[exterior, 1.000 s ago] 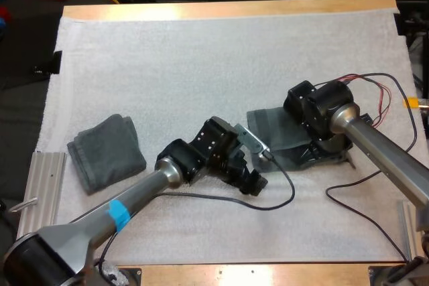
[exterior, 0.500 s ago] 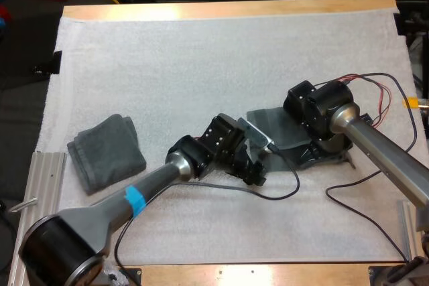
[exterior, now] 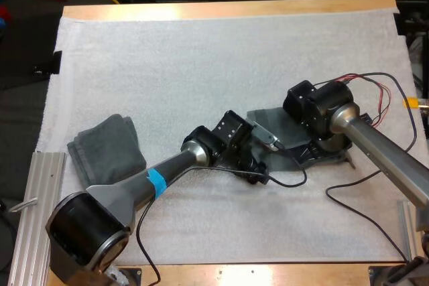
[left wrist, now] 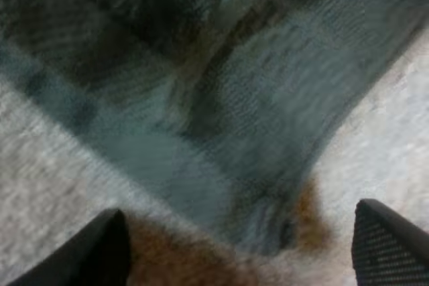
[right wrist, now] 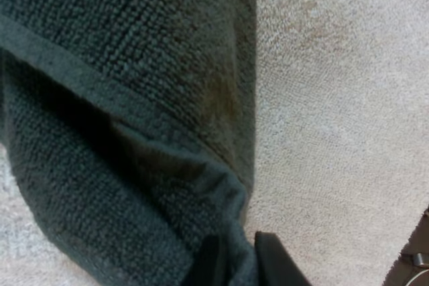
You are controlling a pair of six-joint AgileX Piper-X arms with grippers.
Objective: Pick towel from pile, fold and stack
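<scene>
1. Folded towel (exterior: pixel 107 152): well left of the loose towel (exterior: pixel 271 125) on the white mat (exterior: pixel 201 65). It has not moved in the last second, so the stack stays at one.
2. Left arm (exterior: pixel 167 172): this is the only change. It has mostly dropped, and its hand is still by the loose towel's left edge, where it already was a second ago. Left jaws are spread. In the left wrist view both tips sit low over the mat with the loose towel (left wrist: pixel 255 112) just ahead, its near corner already between them.
3. Loose towel: right of centre on the worktop, partly flattened and partly under the right arm's wrist. Position unchanged.
4. Right arm (exterior: pixel 375 152): static at the loose towel's right side. Right jaws are pinching the loose towel (right wrist: pixel 120 98) at a bunched edge.
5. My read: the right side is holding while the left comes in for the second grip. The fold hasn't started. The left has a corner between its jaws and still needs to close on it.
</scene>
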